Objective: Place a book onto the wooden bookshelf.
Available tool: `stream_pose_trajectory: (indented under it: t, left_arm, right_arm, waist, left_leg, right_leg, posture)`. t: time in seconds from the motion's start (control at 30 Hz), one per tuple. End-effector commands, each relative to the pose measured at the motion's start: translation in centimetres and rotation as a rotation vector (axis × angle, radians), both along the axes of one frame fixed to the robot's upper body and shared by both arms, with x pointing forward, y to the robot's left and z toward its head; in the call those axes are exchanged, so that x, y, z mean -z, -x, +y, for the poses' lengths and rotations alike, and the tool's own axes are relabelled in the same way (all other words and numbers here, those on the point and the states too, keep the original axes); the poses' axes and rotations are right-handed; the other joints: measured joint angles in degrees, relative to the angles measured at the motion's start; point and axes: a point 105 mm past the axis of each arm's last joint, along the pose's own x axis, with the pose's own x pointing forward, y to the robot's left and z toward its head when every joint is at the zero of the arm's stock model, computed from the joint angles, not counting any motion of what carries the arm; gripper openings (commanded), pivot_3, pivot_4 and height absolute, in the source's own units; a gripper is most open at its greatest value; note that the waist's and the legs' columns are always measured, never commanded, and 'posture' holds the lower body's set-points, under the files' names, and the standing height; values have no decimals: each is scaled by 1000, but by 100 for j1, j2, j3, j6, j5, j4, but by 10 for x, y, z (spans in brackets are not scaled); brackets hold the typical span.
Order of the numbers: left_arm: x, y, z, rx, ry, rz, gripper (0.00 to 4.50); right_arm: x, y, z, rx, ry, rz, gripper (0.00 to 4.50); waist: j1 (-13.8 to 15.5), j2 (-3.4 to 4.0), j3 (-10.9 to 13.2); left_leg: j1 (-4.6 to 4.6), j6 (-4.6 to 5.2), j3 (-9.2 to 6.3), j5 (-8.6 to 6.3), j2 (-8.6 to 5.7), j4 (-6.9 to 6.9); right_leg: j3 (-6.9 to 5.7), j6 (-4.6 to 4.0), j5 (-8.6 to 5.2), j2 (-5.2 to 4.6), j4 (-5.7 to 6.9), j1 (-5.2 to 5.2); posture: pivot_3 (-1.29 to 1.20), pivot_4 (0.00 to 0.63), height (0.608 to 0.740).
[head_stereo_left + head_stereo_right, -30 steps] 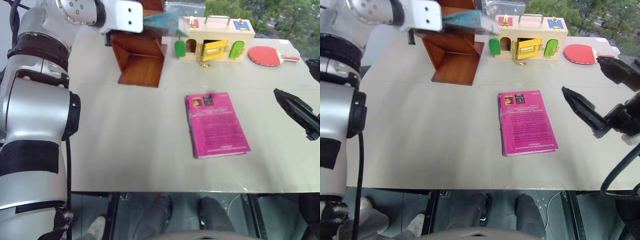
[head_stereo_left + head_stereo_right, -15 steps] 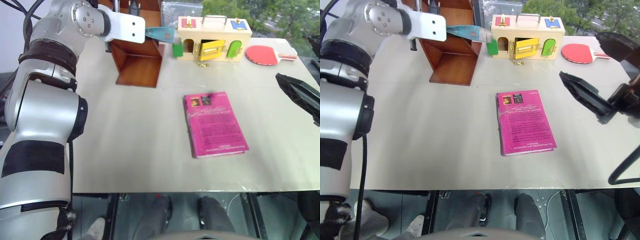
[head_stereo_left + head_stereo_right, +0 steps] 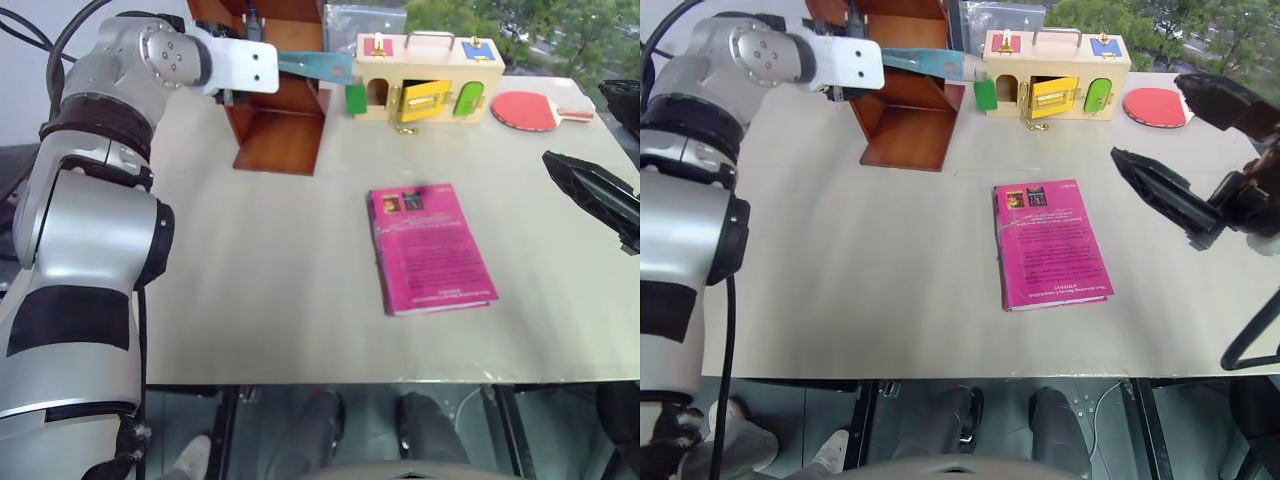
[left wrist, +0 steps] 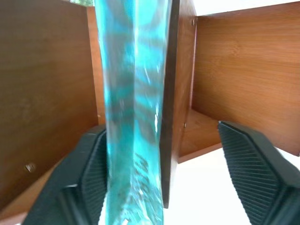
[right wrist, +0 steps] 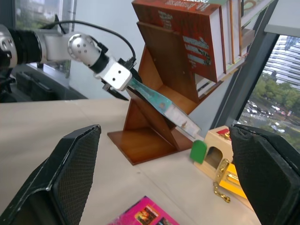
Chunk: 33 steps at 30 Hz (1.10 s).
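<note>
Head stereo pair looks down over white table (image 3: 250, 280); both wrist views face reddish-brown wooden bookshelf (image 5: 154, 117), left close.

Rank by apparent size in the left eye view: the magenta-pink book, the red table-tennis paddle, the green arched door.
1. magenta-pink book, clearly largest.
2. red table-tennis paddle.
3. green arched door, smallest.
The paddle and door lie farther away, so they look somewhat reduced.

Count: 1 teal book (image 3: 925, 63), 1 pink book (image 3: 430, 247), 1 wooden bookshelf (image 3: 280, 130), 1 toy box (image 3: 428, 76), 1 red paddle (image 3: 535, 110), several shelved books (image 5: 206, 37).
</note>
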Motion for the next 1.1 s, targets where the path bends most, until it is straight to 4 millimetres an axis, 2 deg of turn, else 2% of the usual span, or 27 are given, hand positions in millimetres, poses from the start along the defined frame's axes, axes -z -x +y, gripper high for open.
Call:
stream_pose_trajectory:
  t: [0.03, 0.13, 0.3, 0.37, 0.5, 0.6, 0.7, 0.77, 0.87, 0.97, 1.1]
  left_arm:
    - [-31, 15, 7, 105, 120, -174, 4125]
    - [-35, 27, 7, 217, 227, -198, 4125]
    - [-17, 57, 2, 466, 564, -121, 4125]
    - [-3, 70, -12, 549, 640, -77, 4125]
    - [35, 99, -64, 665, 968, 99, 4125]
    - [69, 110, -84, 611, 1192, 216, 4125]
    - [114, 111, -91, 498, 1292, 335, 4125]
    - [135, 117, -92, 465, 1358, 460, 4125]
    - [146, 125, -85, 443, 1399, 510, 4318]
    - [166, 134, -72, 365, 1344, 544, 4318]
    - [177, 145, -47, 286, 1305, 551, 4318]
  right_arm:
    - [-24, 9, -10, 2, -102, -77, 4500]
    - [-31, 12, -15, 7, -132, -85, 4500]
    - [-32, 9, -22, 24, -138, -59, 4500]
    - [-31, 7, -24, 30, -142, -44, 4500]
    - [-28, 3, -29, 41, -129, -6, 4500]
    - [-17, -5, -29, 87, -71, 30, 4500]
    - [-1, -16, -31, 185, -93, 48, 4500]
    - [24, -23, -27, 214, -35, 129, 4500]
    - [68, -29, -39, 304, 45, 281, 4500]
    - [112, -19, -58, 428, 135, 388, 4500]
    - [146, 4, -84, 534, 212, 489, 4500]
  waist:
    - [-10, 0, 0]
    - [8, 0, 0]
    - [8, 10, -6]
    - [4, 9, -7]
    - [3, 20, -14]
    - [5, 25, -19]
    - [-3, 28, -22]
    - [-5, 42, -38]
    - [57, 58, -61]
    - [117, 63, -65]
    - [169, 84, -79]
  left_leg:
    - [0, -2, 2, 1, 1, -2]
    - [0, -18, 1, 11, 3, -2]
    - [1, -18, 6, 11, 2, 2]
    - [1, -18, 2, 11, 3, 8]
    - [-4, -19, -4, 11, 4, 7]
    - [6, -13, 6, 7, 4, 14]
    - [17, -14, 11, 7, 11, 11]
    - [24, -15, 14, 7, 16, 8]
    - [24, -15, 19, 7, 14, 7]
    - [21, -15, 19, 7, 8, 7]
    - [25, -16, 23, 6, 7, 3]
  right_leg:
    - [4, 0, 0, -2, 0, -2]
    - [3, -1, 0, -6, 2, -4]
    - [0, -1, 0, -16, 4, -2]
    - [-2, -2, 0, -17, 8, -2]
    - [-7, -2, 1, -27, -5, 0]
    - [-13, -3, 1, -35, 3, 8]
    - [-8, -3, 1, -26, 11, 8]
    - [-3, -3, 0, -21, 13, 10]
    - [-3, -3, 0, -15, 24, 7]
    - [-5, -3, 0, -13, 20, 9]
    - [2, -3, 0, -11, 5, 12]
  posture:
    - [0, 150, 740]
    - [0, 150, 740]
    - [0, 150, 740]
    - [0, 150, 740]
    - [0, 150, 740]
    - [0, 150, 740]
    - [0, 150, 740]
    - [0, 150, 740]
    - [0, 150, 740]
    - [0, 150, 740]
    - [0, 150, 740]
